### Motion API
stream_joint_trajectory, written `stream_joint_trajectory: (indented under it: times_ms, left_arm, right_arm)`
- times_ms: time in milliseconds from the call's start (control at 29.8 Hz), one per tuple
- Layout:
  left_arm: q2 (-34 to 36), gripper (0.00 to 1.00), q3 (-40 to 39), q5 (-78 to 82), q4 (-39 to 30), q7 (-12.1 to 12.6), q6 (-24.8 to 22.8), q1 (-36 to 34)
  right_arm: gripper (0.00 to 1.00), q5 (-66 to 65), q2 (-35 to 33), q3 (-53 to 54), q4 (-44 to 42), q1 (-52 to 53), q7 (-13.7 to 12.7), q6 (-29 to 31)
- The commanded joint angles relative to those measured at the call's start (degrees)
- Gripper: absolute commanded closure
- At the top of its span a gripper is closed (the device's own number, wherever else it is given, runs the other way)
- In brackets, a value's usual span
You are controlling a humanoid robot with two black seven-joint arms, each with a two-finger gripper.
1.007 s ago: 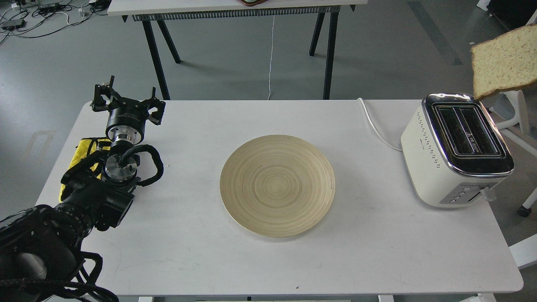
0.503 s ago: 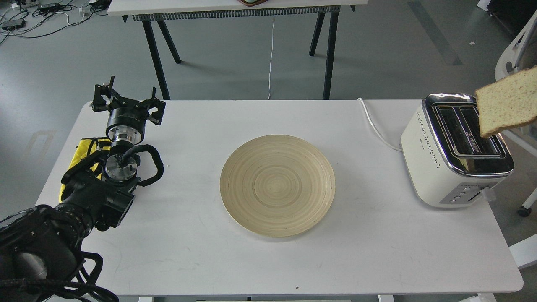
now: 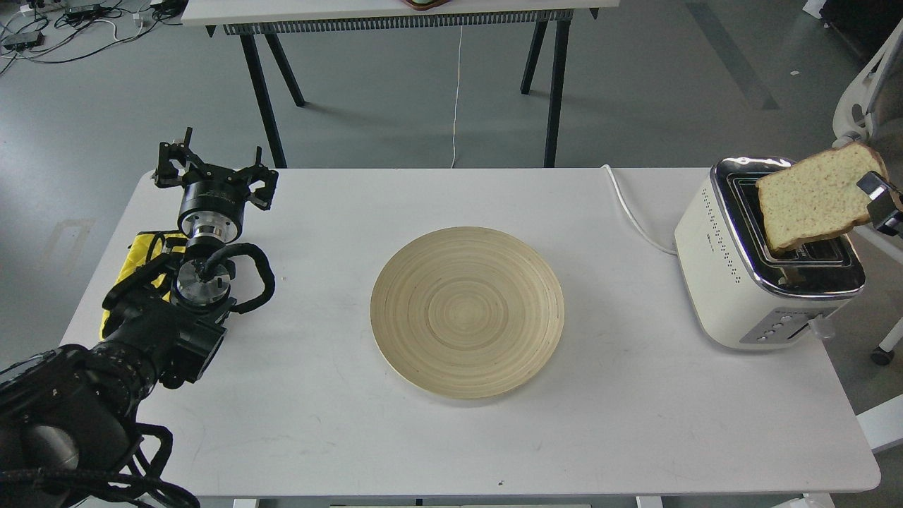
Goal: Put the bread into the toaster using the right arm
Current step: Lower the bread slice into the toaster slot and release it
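The bread point(image 3: 815, 197), a pale tan speckled slice, hangs tilted over the chrome top of the cream-white toaster point(image 3: 719, 275) at the table's right end. Its lower edge is close to the slots; I cannot tell whether it has entered one. My right gripper point(image 3: 877, 201) shows only partly at the right edge and is shut on the slice's right side. My left gripper point(image 3: 211, 173) is open and empty at the table's far left, far from the toaster.
A round bamboo plate point(image 3: 467, 312) lies mid-table. A yellow cloth point(image 3: 141, 248) lies under my left arm. The toaster's white cord point(image 3: 631, 212) runs off the back edge. A white chair point(image 3: 857, 106) stands beyond the right end.
The bread has come down and to the left, from high at the right edge to just over the toaster's slots. The right gripper's fingers now show. The left arm has not moved.
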Motion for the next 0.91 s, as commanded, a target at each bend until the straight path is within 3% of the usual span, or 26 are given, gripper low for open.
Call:
stream_joint_trajectory:
  times_ms: [0, 201, 235, 302, 336, 369, 436, 503, 671, 872]
  left_arm:
    - [0.01, 0.0, 0.04, -0.01, 0.0, 0.0, 0.0, -0.01]
    - [0.0, 0.0, -0.05, -0.01, 0.0, 0.0, 0.0, -0.01]
    - [0.01, 0.0, 0.04, -0.01, 0.0, 0.0, 0.0, -0.01]
    - [0.0, 0.0, -0.05, -0.01, 0.0, 0.0, 0.0, -0.01]
    - [0.01, 0.0, 0.04, -0.01, 0.0, 0.0, 0.0, -0.01]
    - [0.01, 0.0, 0.04, -0.01, 0.0, 0.0, 0.0, -0.01]
    - [0.01, 0.0, 0.04, -0.01, 0.0, 0.0, 0.0, -0.01]
    - [0.0, 0.0, -0.05, -0.01, 0.0, 0.0, 0.0, -0.01]
    - [0.01, 0.0, -0.05, -0.01, 0.08, 0.0, 0.0, -0.01]
    - [0.01, 0.0, -0.05, -0.01, 0.0, 0.0, 0.0, -0.01]
  right_arm:
    - [1.0, -0.01, 1.85, -1.84, -1.57, 0.32, 0.0, 0.0]
    - [0.99, -0.01, 6.94, -3.78, -5.69, 0.49, -0.26, 0.08]
    - [0.93, -0.01, 8.17, -4.13, -6.83, 0.49, -0.35, 0.08]
    - [0.73, 0.07, 10.28, -4.66, -8.16, 0.49, -0.26, 0.08]
    - [0.54, 0.42, 10.72, -4.66, -8.25, 0.58, -0.35, 0.08]
    - [0.26, 0.77, 11.16, -3.88, -8.08, 0.76, -0.26, -0.09]
    - [0.2, 0.95, 11.26, -3.43, -7.46, 0.93, -0.26, 0.08]
    - [0.01, 0.95, 10.91, -2.73, -6.59, 1.72, -0.35, 0.17]
    - [0.01, 0.95, 5.56, -0.1, -2.2, 4.0, -0.44, 0.35]
    - [0.01, 7.17, -1.57, 8.6, 10.62, 4.8, -0.61, 0.87]
